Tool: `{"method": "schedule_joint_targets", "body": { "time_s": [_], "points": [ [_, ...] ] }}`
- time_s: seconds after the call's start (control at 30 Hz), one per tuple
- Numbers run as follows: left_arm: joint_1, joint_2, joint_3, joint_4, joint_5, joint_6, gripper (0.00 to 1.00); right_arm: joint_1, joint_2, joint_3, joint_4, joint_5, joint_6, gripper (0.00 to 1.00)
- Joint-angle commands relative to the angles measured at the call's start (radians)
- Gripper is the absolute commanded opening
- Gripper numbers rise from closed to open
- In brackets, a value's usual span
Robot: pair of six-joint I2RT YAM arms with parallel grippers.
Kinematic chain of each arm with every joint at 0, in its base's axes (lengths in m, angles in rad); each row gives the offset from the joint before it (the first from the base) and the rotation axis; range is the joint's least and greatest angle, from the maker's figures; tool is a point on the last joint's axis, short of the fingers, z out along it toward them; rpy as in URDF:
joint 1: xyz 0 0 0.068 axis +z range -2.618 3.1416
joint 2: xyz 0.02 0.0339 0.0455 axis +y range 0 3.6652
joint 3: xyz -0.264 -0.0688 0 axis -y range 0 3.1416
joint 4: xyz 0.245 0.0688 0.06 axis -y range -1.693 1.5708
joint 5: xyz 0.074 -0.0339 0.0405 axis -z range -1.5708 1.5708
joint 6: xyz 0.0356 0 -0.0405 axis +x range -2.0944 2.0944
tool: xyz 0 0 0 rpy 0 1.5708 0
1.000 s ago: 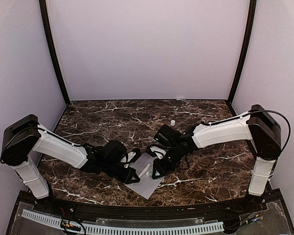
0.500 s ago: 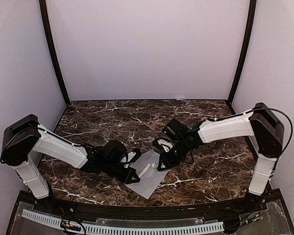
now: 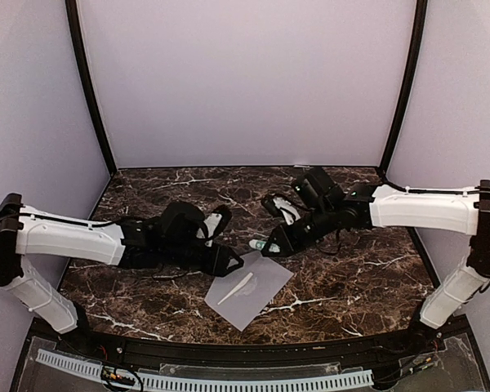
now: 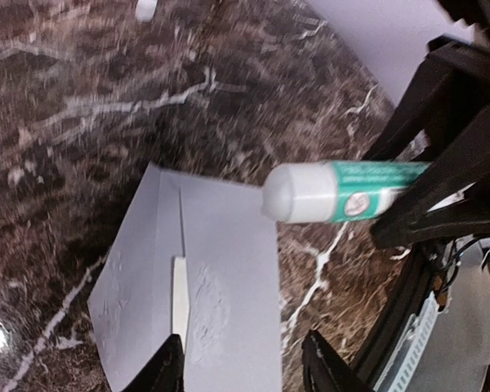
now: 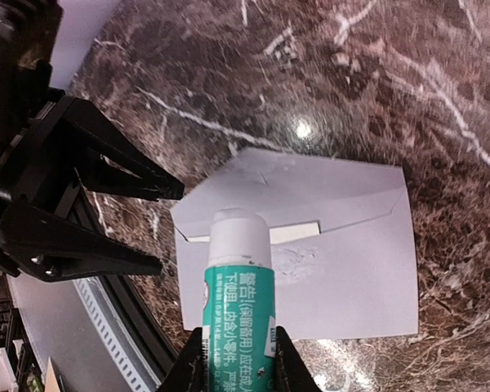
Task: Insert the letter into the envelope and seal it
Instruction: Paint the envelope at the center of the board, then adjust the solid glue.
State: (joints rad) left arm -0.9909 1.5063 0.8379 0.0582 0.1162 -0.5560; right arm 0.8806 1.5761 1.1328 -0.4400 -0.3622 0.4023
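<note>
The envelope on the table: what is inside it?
A narrow cream strip of the letter shows at the flap of the envelope. The rest is covered by grey paper.

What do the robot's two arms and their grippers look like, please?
The left arm and right arm have white shell links with black joints. The left gripper and right gripper are black, each with two tapering fingers. A thin black cable follows the right arm.

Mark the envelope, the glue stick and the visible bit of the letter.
envelope (image 3: 265, 292), top external view, its grey face.
glue stick (image 5: 238, 314), right wrist view, green label.
letter (image 5: 294, 232), right wrist view, cream strip by the flap.
</note>
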Motion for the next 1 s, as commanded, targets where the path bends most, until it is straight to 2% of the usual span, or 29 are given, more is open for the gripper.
{"method": "schedule_joint_targets", "body": {
  "time_s": [0.0,0.23,0.47,0.63,0.97],
  "points": [
    [0.0,-0.173,0.05,-0.049,-0.102,0.008,0.5,-0.009,-0.114,-0.017,0.151,0.057,0.029,0.0],
    [-0.001,-0.394,0.001,0.162,-0.12,-0.068,0.64,0.008,-0.256,-0.181,0.666,0.041,0.085,0.0],
    [0.0,-0.396,-0.012,0.355,0.031,-0.145,0.7,0.079,-0.292,-0.262,1.025,0.135,0.125,0.0],
    [0.0,-0.366,0.001,0.433,0.108,-0.154,0.72,0.117,-0.255,-0.242,1.089,0.144,0.124,0.0],
    [0.0,-0.34,0.006,0.526,0.074,-0.171,0.75,0.154,-0.221,-0.222,1.112,0.109,0.116,0.0]
  ]
}}
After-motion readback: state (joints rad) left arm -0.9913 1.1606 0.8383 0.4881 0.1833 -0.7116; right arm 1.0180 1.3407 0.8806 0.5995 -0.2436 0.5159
